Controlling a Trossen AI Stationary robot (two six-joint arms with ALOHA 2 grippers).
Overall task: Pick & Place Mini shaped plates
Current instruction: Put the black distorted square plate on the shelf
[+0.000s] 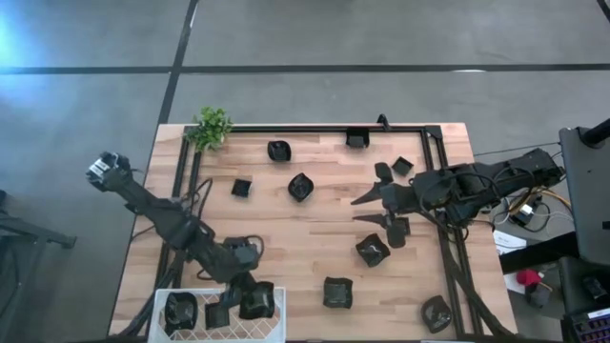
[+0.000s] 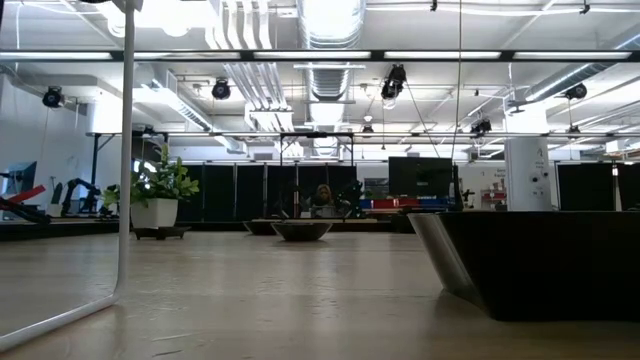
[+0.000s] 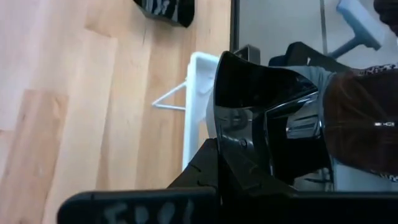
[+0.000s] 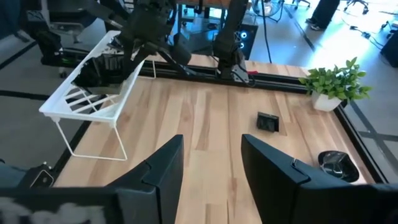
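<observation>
Gripping a glossy black mini plate (image 3: 261, 106) between closed fingers, left gripper (image 1: 238, 297) hovering over the white wire rack (image 1: 158, 303) at the table's near left corner. Holding the plate on edge above the rack's rim, by the left wrist view, with two other plates (image 1: 180, 310) already lying in the rack. Judging the step in hand as the placing stage: lowering the plate squarely inside the rim, clear of the dishes already there, and releasing only once seated, not dropping onto glossy neighbours.

Waiting over the right half of the table, right gripper (image 1: 370, 206) with fingers (image 4: 163, 167) spread apart and nothing between them. Pointing toward the table centre, close to a petal-edged plate (image 1: 373, 251) just beside it.

Remaining scattered across the wooden table (image 1: 286, 248): further plates near centre (image 1: 300, 187), toward the far edge (image 1: 278, 150), at the near edge (image 1: 336, 292) and the near right corner (image 1: 437, 312). Standing at the far left corner, a small green plant (image 1: 210, 127). Estimating the task as well short of half done.
</observation>
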